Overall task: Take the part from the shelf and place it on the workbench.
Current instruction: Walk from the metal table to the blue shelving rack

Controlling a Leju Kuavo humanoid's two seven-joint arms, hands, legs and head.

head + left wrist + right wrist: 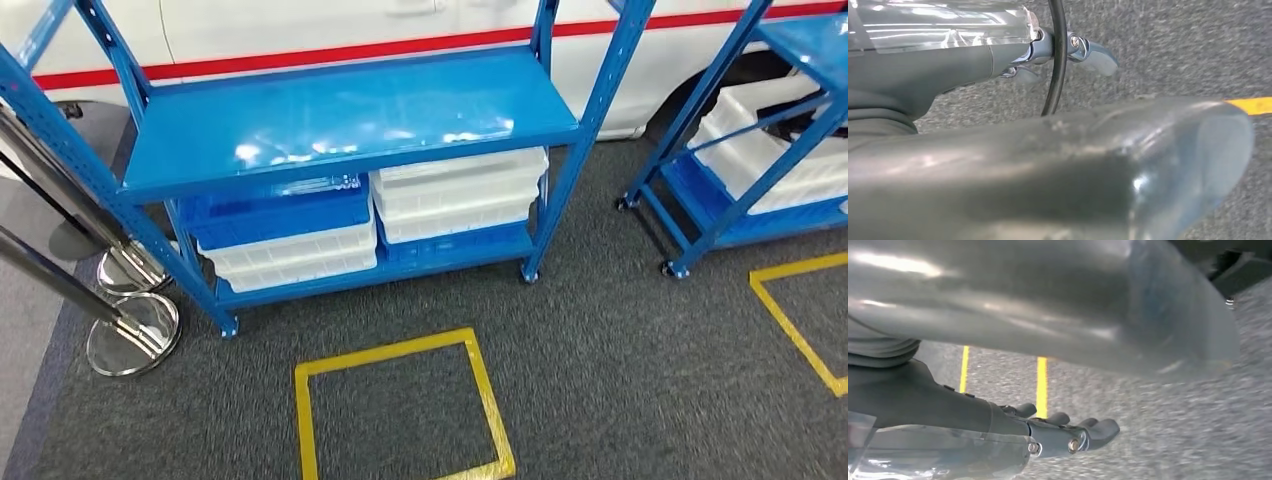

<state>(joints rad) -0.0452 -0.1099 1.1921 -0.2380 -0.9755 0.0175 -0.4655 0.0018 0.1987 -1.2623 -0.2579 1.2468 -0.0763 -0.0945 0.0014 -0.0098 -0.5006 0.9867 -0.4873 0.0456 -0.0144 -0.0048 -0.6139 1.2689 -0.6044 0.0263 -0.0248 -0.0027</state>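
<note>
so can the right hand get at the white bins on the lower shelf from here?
Probably not yet. The right hand hangs over the carpet, holding nothing, while the white bins sit under the blue shelf, low and well ahead past the yellow floor square. Nothing blocks the approach.

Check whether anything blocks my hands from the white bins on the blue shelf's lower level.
Nothing visible on the carpet before the blue shelf. Its top deck overhangs the white bins. Both hands hang over the floor.
</note>
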